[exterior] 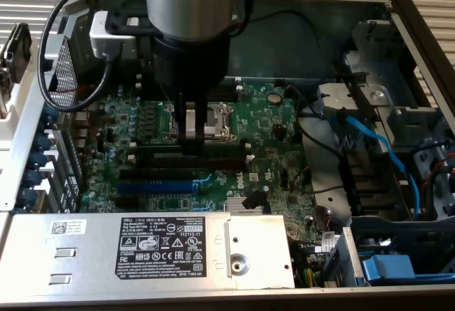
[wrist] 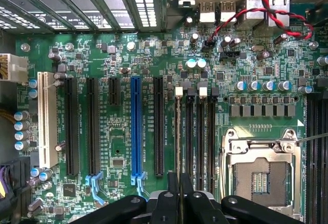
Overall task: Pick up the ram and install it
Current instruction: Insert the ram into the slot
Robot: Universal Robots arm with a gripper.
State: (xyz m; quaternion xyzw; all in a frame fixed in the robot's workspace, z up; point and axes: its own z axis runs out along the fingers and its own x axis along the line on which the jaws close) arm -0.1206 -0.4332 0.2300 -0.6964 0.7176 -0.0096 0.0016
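Chassis: opened computer case (exterior: 313,33), motherboard (exterior: 274,129) exposed.
Gripper (wrist: 178,178): clenched on the ram (wrist: 178,131) (held edge-on).
Ram location: over the black slots (wrist: 200,137), at 6 o'clock of the CPU socket (exterior: 217,120), exterior view.
Risk: if skewed, the slot may be missed and the board stressed.

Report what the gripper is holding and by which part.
The gripper holds the ram edge-on, pinched across its flat faces by the upper edge, above the black slots.
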